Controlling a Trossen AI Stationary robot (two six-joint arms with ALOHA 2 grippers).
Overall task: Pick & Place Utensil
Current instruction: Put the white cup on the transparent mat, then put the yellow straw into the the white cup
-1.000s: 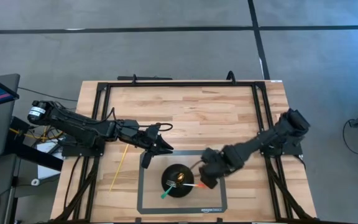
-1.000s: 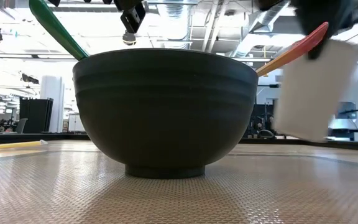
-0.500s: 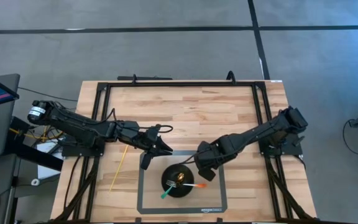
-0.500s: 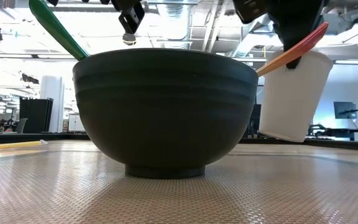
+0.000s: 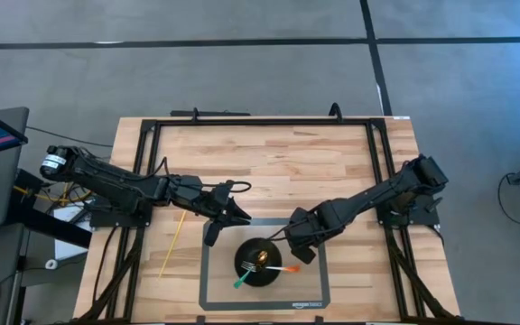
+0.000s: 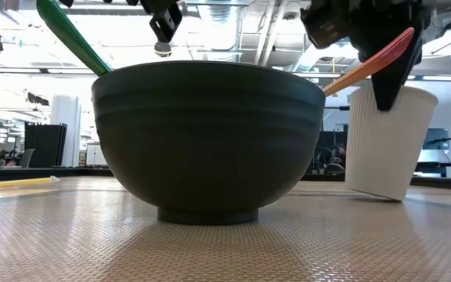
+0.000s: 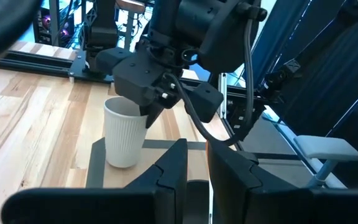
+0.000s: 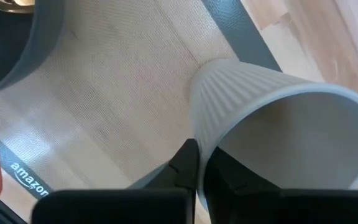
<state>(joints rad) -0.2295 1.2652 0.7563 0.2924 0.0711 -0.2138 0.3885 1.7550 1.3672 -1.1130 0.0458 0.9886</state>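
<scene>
A black bowl (image 5: 253, 251) (image 6: 210, 141) stands on a grey mat (image 5: 213, 291). It holds a green-handled utensil (image 6: 69, 35), an orange-handled one (image 6: 370, 59) and a gold spoon (image 5: 262, 262). A white ribbed paper cup (image 6: 386, 145) (image 7: 123, 134) rests its base on the mat at the bowl's right, leaning a little. My right gripper (image 5: 301, 248) (image 8: 202, 163) is shut on its rim and hides it from above. My left gripper (image 5: 240, 217) (image 7: 196, 149) hovers over the mat's far left part, open by a narrow gap, touching nothing. My right gripper pinches the cup's rim (image 8: 205, 146), on the side nearest the bowl. One finger (image 8: 235, 174) is inside the cup and the other finger (image 8: 185, 163) outside, coming from above and pointing down. The cup's base sits on the mat, its mouth upward.
A thin yellow stick (image 5: 171, 242) lies on the bare wood left of the mat. A black frame (image 5: 260, 120) runs round the table's edges. The far half of the wooden top (image 5: 278, 162) holds no objects.
My right gripper has carried the cup from the bowl's near right toward the table's far edge and closer to the bowl. It has then come down, so the cup, lifted and tilted before, now rests its base on the mat, nearly upright.
</scene>
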